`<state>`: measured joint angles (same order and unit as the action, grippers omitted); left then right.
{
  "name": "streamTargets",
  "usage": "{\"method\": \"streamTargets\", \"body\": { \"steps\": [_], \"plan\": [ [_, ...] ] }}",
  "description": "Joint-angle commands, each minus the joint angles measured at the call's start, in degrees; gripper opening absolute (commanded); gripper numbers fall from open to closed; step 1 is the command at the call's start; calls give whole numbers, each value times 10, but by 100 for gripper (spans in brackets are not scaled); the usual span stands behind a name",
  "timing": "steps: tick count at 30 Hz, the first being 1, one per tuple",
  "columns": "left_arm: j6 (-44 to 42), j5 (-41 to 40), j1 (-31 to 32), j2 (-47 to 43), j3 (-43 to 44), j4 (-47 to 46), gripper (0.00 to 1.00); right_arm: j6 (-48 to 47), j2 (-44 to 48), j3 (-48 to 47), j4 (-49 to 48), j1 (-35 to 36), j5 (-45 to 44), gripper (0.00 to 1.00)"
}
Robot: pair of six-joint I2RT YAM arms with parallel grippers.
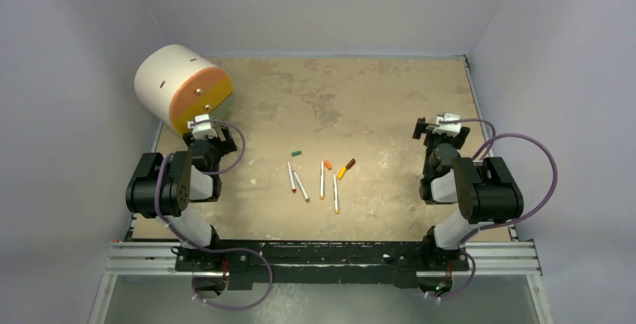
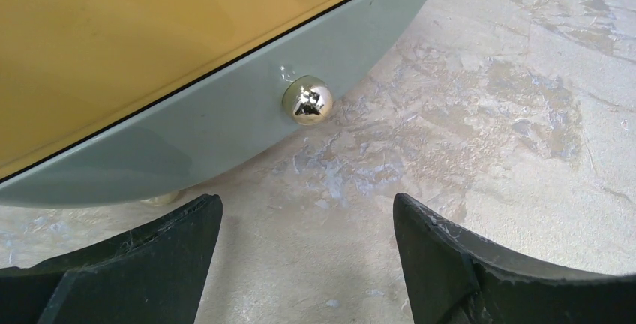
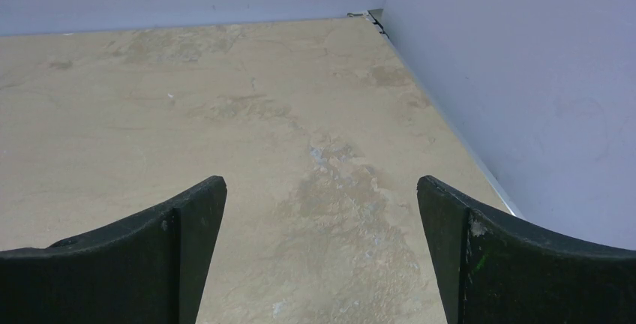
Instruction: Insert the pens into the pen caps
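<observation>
Left fingers (image 2: pixel 135 264) and right fingers (image 3: pixel 150 264) gape empty — pens (image 1: pixel 322 181) and caps (image 1: pixel 328 165) lie scattered between them

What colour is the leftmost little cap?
The cap is green, clearest in the top external view.

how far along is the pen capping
Done: nothing; the four pens lie uncapped on the table, the pen caps loose beside them. In hand: nothing; the left gripper and right gripper are open and empty, out at the sides. Left: all four pens to cap.
</observation>
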<state>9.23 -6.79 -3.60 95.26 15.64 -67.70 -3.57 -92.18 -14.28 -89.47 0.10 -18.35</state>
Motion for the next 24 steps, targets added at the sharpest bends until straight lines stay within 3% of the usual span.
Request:
{"method": "streamTargets", "body": {
  "steps": [1,17,20,22,24],
  "plan": [
    [-10,-6,3,-3,11,-21,84,2,10,-16,-30,2,3,100],
    [-24,35,3,-4,7,-28,84,19,22,-34,14,-12,22,100],
    [-21,28,3,-22,-1,-32,84,20,134,-81,183,-14,37,100],
    [-18,23,3,-49,11,13,84,80,221,-131,333,-14,79,100],
    [-24,34,4,-83,29,74,84,119,290,-181,424,-14,133,100]
  ]
}}
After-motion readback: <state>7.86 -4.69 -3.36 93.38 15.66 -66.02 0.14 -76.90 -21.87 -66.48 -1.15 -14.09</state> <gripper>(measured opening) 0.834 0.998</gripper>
